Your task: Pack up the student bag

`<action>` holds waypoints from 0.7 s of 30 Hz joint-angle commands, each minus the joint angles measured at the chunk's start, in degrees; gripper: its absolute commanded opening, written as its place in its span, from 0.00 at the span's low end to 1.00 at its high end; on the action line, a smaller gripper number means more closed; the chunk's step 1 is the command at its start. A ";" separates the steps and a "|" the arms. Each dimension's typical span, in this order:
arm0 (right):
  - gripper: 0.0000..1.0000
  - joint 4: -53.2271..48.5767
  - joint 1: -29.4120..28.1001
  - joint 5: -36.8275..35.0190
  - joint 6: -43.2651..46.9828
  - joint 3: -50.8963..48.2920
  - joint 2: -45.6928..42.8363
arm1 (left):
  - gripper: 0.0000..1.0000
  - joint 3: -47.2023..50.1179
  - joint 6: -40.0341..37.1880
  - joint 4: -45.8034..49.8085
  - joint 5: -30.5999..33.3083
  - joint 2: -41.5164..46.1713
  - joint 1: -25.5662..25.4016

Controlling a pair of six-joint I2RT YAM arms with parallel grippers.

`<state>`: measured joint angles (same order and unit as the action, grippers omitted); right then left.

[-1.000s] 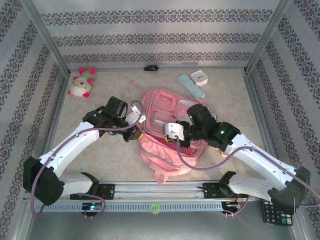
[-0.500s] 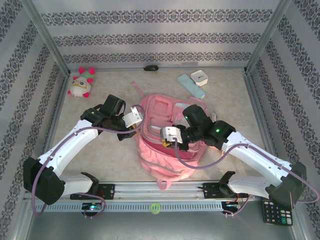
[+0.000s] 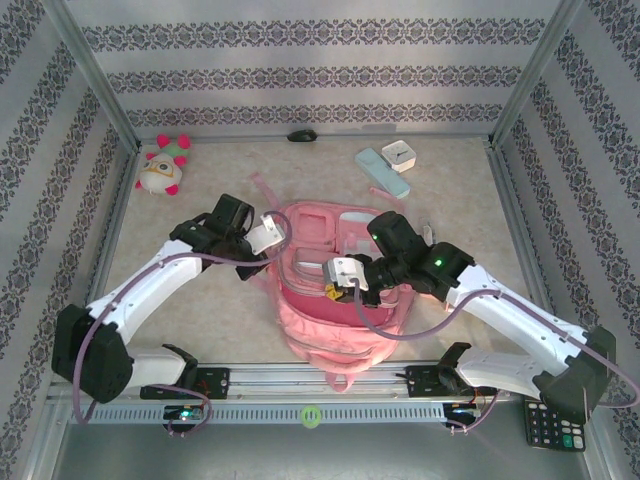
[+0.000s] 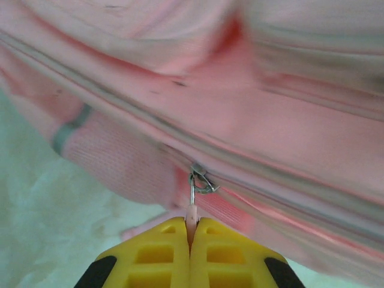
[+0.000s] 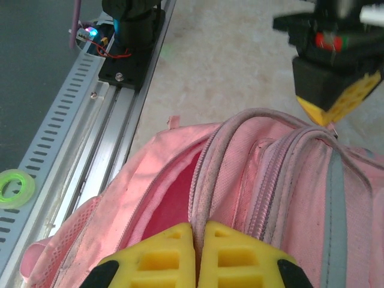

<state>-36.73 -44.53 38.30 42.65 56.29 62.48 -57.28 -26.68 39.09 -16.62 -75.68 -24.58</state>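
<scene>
right gripper (image 5: pixel 199 231) clamped tight on the student bag (image 5: pixel 282 198) at its opening's rim | dark-pink lining (image 5: pixel 171 201) exposed just left of the grip | left gripper (image 5: pixel 329 115) at the bag's left edge, tips on a zip (image 5: pixel 332 128) | slotted rail (image 5: pixel 90 138) and green tape ring (image 5: pixel 11 187) in front of the bag

Bright, even, diffuse light, faint soft shadows, top view sharp throughout, left wrist close-up of student bag (image 4: pixel 282 138) blurred toward upper right, right wrist near foreground slightly soft
</scene>
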 commanded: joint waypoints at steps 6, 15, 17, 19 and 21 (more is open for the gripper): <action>0.00 0.52 -1.15 5.08 0.72 0.87 -3.98 | 0.04 -1.67 13.10 -13.79 11.40 -6.95 2.14; 0.00 2.55 2.00 7.17 6.63 5.98 4.88 | 0.73 3.77 6.05 -14.23 -4.18 12.02 2.12; 0.00 2.63 2.35 8.73 8.05 8.43 7.99 | 0.80 6.33 1.27 -14.31 -10.88 17.27 2.09; 0.00 2.63 2.44 10.04 9.36 11.04 11.27 | 0.82 8.81 -2.73 -14.74 -17.29 21.38 2.03; 0.00 2.63 2.45 11.40 10.07 13.23 13.97 | 0.83 10.36 -3.86 -15.71 -21.12 23.59 1.98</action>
<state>-37.17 -42.19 42.76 48.45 65.23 74.11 -49.54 -24.45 25.34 -27.46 -53.34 -22.74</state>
